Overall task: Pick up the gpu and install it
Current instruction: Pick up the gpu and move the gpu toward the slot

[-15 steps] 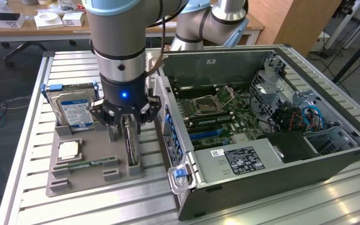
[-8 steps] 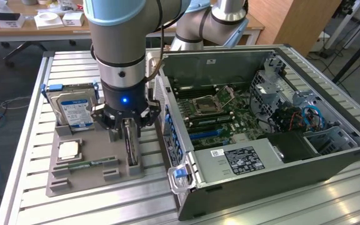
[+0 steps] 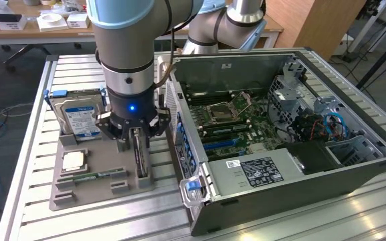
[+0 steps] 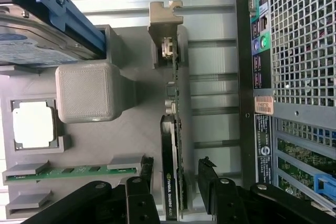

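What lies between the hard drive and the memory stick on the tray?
The processor chip, sitting in its own recess between the hard drive and the memory stick; the exterior view shows it.

Slatted table (image 3: 112,223) with grey tray (image 3: 99,195) and open computer case (image 3: 293,203)

The gpu (image 4: 169,182) is black with white letters, a thin green edge and a shiny silver end, and the gripper (image 4: 176,165) is black too. The tray (image 3: 89,198) is grey, the memory stick (image 3: 99,175) is green, and the hard drive (image 3: 82,120) is silver with a blue and white label. The arm (image 3: 129,30) is light blue and silver, the table (image 3: 313,226) is silver with stripes, and the computer case (image 3: 300,201) is dark grey with a green board (image 3: 247,125) inside.
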{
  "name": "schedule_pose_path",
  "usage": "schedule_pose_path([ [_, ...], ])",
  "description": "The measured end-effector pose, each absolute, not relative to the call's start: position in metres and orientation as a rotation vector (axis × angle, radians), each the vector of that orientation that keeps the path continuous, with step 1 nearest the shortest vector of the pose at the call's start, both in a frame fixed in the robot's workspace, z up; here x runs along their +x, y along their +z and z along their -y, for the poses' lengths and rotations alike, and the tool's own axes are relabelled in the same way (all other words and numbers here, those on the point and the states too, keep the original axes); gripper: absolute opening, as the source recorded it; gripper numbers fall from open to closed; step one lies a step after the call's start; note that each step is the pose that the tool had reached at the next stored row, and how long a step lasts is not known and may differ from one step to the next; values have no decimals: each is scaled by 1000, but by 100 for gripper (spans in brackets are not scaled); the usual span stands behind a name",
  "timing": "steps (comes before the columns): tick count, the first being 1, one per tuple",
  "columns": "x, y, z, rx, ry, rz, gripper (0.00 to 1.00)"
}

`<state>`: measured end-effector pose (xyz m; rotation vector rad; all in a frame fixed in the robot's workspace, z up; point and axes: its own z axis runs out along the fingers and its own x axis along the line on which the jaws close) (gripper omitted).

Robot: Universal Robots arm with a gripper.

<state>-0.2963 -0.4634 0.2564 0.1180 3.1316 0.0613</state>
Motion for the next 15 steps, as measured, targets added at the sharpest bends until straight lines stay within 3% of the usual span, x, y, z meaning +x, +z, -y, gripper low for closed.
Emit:
schedule_pose_path([
  [15, -297, 235, 463, 117, 61, -3132, 47],
])
